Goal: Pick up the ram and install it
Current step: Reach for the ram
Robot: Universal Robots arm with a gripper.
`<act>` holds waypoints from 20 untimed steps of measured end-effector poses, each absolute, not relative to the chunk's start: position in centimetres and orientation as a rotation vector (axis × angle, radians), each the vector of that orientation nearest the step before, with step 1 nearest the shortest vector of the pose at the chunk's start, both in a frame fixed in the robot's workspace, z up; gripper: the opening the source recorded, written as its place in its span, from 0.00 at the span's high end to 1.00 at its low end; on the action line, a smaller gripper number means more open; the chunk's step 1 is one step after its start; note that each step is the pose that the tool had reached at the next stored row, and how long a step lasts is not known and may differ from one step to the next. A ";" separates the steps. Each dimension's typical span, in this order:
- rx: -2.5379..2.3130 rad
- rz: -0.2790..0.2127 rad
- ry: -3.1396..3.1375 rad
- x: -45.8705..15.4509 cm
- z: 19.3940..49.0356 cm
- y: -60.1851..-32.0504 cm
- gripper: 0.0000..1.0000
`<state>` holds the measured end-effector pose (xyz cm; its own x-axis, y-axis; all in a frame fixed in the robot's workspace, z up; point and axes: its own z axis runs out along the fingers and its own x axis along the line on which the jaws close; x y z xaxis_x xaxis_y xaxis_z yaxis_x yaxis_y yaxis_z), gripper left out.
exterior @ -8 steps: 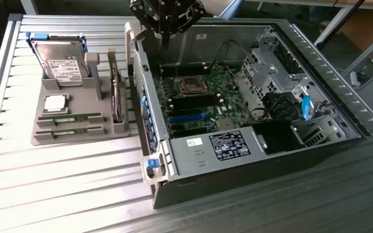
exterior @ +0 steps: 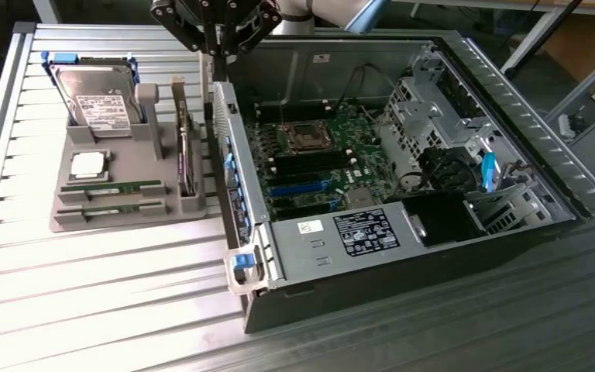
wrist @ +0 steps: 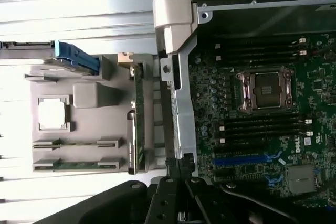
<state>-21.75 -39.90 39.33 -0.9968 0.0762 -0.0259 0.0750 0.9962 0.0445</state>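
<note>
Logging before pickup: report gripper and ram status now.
Gripper high over the computer case edge, off the ram. Ram stick and its twin lie in the grey holder. Nothing over them.

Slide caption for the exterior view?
Gripper above the edge of the open computer case; two ram sticks lie in the grey tray.

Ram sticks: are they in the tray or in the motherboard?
In the tray: both ram sticks stand on edge in its slots; motherboard slots look empty.
</note>
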 end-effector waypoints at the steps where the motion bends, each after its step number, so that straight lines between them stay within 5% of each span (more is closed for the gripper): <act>1: 0.118 0.068 3.111 -22.2 39.3 -39.9 0.91; 12: 0.118 0.068 3.110 -34.1 39.3 -39.9 0.91; 20: 0.118 0.068 3.110 -34.4 39.2 -41.5 0.91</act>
